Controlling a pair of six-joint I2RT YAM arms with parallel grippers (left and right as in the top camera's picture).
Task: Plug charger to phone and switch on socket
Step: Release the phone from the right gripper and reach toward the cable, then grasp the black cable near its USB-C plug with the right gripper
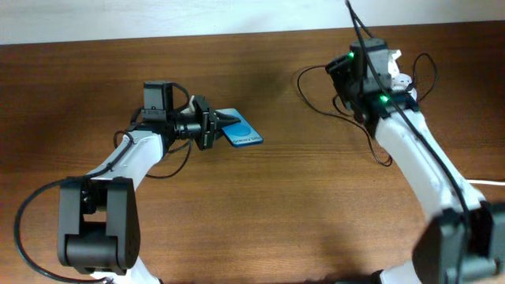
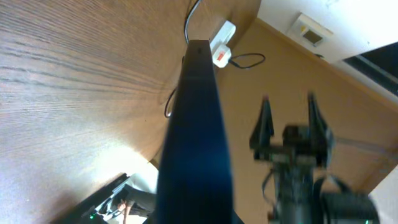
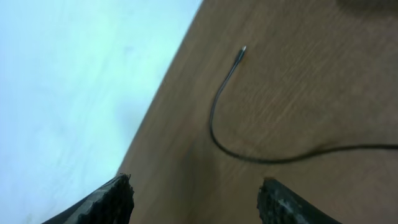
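My left gripper (image 1: pixel 213 127) is shut on the near edge of the blue-screened phone (image 1: pixel 243 134) and holds it tilted over the table at centre left. In the left wrist view the phone (image 2: pixel 194 137) is edge-on and hides my fingers. My right gripper (image 3: pixel 199 198) is open and empty above the table, with the thin black charger cable (image 3: pixel 217 127) below it and its plug tip (image 3: pixel 241 55) lying free on the wood. The cable (image 1: pixel 312 101) loops at the back right. The white socket strip (image 2: pixel 222 46) with a red mark lies at the far right, partly hidden by my right arm (image 1: pixel 397 72).
The brown wooden table (image 1: pixel 300 205) spans the view. The table's far edge meets a pale wall (image 3: pixel 74 93). My right gripper (image 2: pixel 287 117) shows open in the left wrist view, beyond the phone.
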